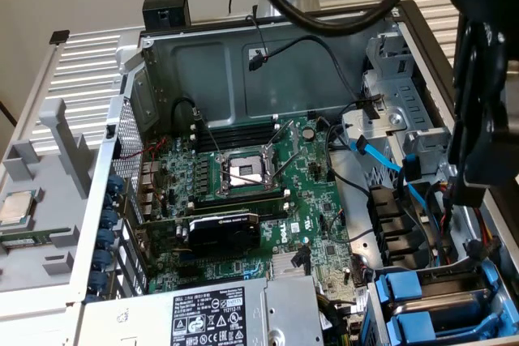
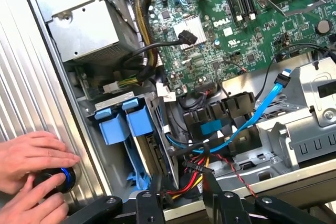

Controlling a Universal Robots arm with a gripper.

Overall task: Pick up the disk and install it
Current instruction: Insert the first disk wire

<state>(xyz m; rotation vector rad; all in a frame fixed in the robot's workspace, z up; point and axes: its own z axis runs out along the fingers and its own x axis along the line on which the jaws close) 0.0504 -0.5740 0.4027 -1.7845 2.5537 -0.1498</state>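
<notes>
Blue plastic is marking where the disk (image 2: 139,121) is sitting. I am seeing it stood on edge in its carrier inside the drive cage at a corner of the open computer case (image 1: 134,103), just beside the silver power supply (image 2: 86,27). I cannot tell how far it is pushed home.

My pincer (image 2: 181,195) is hovering near that cage and is not touching the disk. Its two black fingers (image 2: 149,203) are standing apart, gripping nothing, and red and yellow wires are showing through the gap.

A person's hands (image 2: 29,163) are resting on the ribbed table (image 2: 31,77) just outside the case wall, closing around a black knob with a blue ring (image 2: 58,178).

A light blue cable (image 2: 257,111) is running across the black connectors beside the cage, near the green motherboard (image 2: 210,19).

On the exterior view's left, outside the case, a small square processor chip (image 1: 16,207) is lying on a grey tray (image 1: 49,176).
</notes>
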